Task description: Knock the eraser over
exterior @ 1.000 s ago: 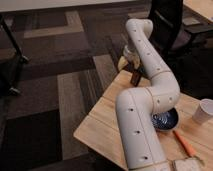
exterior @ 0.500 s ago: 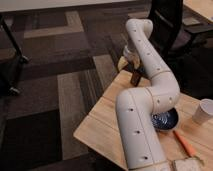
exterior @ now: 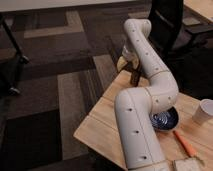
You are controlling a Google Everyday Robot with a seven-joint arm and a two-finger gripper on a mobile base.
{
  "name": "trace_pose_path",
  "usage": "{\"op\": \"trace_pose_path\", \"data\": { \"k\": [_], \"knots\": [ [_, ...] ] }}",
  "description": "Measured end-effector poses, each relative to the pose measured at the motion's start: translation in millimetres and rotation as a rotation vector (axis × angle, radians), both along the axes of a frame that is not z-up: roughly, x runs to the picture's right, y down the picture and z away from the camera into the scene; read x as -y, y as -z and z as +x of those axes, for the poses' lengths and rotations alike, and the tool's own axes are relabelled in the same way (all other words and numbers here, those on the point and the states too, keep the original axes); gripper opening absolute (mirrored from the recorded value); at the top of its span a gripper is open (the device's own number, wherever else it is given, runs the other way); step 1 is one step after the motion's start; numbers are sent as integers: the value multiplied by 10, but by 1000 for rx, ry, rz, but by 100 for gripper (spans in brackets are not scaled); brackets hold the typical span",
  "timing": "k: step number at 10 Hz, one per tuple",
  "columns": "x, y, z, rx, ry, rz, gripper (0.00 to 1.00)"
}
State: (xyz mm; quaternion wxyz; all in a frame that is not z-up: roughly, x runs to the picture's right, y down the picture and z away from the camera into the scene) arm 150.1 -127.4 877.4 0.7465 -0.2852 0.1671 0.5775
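The gripper (exterior: 128, 64) hung over the bench's (exterior: 100, 125) far corner; it was partly open. Just beneath stood the eraser (exterior: 135, 78), dark, contact unclear. The arm (exterior: 152, 80) hid half the bowl (exterior: 169, 120).

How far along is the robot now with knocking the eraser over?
Done: the approach. The gripper is at the far corner of the light wooden table. In hand: it hangs close above the small dark rectangular eraser; whether they touch is unclear. Left: the eraser appears upright, so the knock itself is not yet done.
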Motion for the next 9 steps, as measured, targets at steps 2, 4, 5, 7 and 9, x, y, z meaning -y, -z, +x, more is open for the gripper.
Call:
{"op": "trace_pose_path", "data": {
  "k": [2,4,5,7,9],
  "knots": [
    [-6,1,22,-2,-2,-1,65],
    [-1,0,2,0,0,0,65],
    [-2,1,12,-1,-2,0,65],
    [-1,0,2,0,-1,0,65],
    [-2,-1,1,0,-1,0,65]
  ]
}}
